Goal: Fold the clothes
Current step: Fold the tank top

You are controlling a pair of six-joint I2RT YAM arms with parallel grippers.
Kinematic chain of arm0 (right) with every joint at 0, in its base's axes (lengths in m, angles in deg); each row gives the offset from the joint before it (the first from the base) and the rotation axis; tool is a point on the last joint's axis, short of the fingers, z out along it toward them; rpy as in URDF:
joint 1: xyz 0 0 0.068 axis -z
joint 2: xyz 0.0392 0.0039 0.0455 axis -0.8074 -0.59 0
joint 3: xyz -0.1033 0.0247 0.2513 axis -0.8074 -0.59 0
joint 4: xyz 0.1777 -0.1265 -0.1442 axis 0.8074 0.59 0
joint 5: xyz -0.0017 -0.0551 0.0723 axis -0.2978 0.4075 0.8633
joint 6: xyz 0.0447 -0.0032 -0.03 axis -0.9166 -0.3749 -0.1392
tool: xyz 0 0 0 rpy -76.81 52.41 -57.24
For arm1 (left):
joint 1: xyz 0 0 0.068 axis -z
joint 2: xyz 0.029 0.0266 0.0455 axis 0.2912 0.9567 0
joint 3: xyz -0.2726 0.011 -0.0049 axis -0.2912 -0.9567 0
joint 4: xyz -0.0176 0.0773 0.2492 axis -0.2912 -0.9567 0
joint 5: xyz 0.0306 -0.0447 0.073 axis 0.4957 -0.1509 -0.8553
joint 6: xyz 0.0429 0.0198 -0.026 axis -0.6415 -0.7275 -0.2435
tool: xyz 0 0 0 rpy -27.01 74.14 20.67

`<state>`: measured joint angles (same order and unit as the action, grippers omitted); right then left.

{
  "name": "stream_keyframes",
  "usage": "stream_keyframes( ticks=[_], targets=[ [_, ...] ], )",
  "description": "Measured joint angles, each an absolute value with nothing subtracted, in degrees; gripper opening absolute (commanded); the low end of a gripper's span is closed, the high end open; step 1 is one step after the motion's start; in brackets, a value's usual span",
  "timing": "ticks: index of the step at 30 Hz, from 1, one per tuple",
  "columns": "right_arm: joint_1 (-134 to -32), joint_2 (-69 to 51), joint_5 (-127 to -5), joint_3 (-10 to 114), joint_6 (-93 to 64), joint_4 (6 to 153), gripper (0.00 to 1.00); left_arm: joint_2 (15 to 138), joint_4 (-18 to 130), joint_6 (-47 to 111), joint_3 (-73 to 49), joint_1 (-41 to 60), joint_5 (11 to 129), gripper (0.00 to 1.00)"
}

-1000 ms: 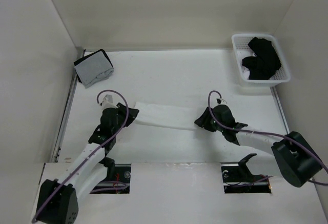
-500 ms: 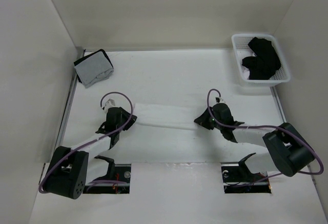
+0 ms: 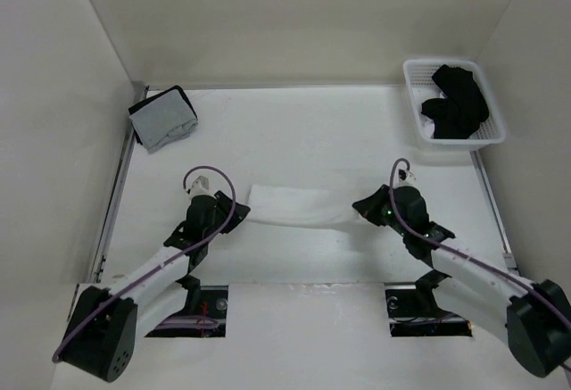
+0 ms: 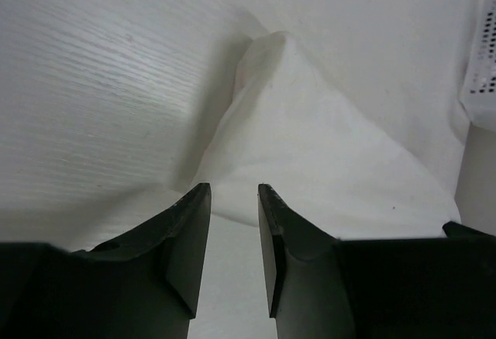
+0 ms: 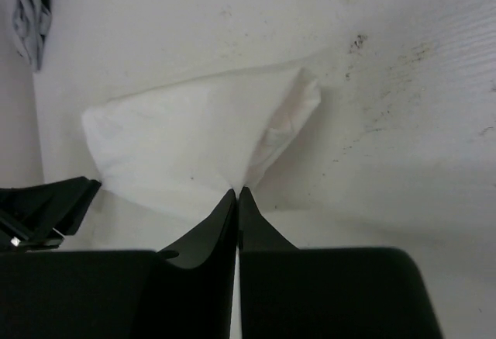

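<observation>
Pulling now could drag the top point(image 3: 299, 204) askew, I judge: the left claw point(image 4: 233, 191) stands part open, the top's edge at its tips unpinched, while the right claw point(image 5: 236, 191) is closed tight on the other end, the top lying between them. Counted: one bundle point(image 3: 162, 120) beyond the left claw, one top, two claws, one basket point(image 3: 455, 143) beyond the right claw, its black clothes point(image 3: 457, 104) too heaped to count.

Plain white top point(image 3: 299, 206), black garments point(image 3: 457, 104) in white basket point(image 3: 412, 73), grey-and-black bundle point(image 3: 162, 119)
</observation>
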<state>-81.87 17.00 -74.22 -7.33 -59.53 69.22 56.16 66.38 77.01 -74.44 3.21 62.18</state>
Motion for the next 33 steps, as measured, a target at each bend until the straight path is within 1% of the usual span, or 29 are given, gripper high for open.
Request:
stream_keyframes(
  ticks=[2, 4, 8, 15, 22, 24, 26, 27, 30, 33],
  targets=[
    [-82.07, 22.09, -75.86, -5.82, -58.44, 74.62, 0.04, 50.91, 63.62, 77.36, -74.42, 4.59, 62.20, 0.32],
    [-82.92, 23.99, -77.63, -2.56, -57.10, 79.47, 0.04, 46.19, 61.22, 77.62, -74.31, 4.74, 62.03, 0.32],
    [-88.96, 20.67, -81.56, 6.51, -54.17, 85.52, 0.05, 41.53, 57.64, 77.71, -73.16, 3.93, 61.96, 0.32],
    [-102.22, 3.69, -88.56, 23.65, -49.87, 90.16, 0.05, 40.84, 54.51, 77.82, -72.63, 2.89, 63.21, 0.32],
    [-109.37, -18.10, -91.31, 44.24, -46.28, 95.36, 0.08, 36.77, 53.18, 77.78, -70.47, 1.64, 65.13, 0.33],
    [-110.92, -24.66, -91.64, 50.79, -45.58, 96.74, 0.16, 35.74, 53.24, 77.76, -70.12, 0.35, 65.77, 0.33],
    [-112.21, -30.39, -91.79, 56.28, -45.10, 98.18, 0.32, 34.76, 53.15, 77.76, -70.10, -1.49, 66.79, 0.33],
    [-112.76, -32.77, -91.77, 58.29, -45.04, 98.57, 0.37, 34.39, 53.07, 77.73, -70.10, -2.56, 67.38, 0.33],
    [-114.18, -37.86, -91.75, 61.52, -44.62, 99.80, 0.43, 33.53, 52.83, 77.76, -70.10, -5.55, 69.18, 0.33],
    [-114.94, -38.10, -91.81, 60.74, -44.71, 101.22, 0.44, 33.58, 52.83, 77.71, -70.10, -6.71, 70.16, 0.33]
  ],
)
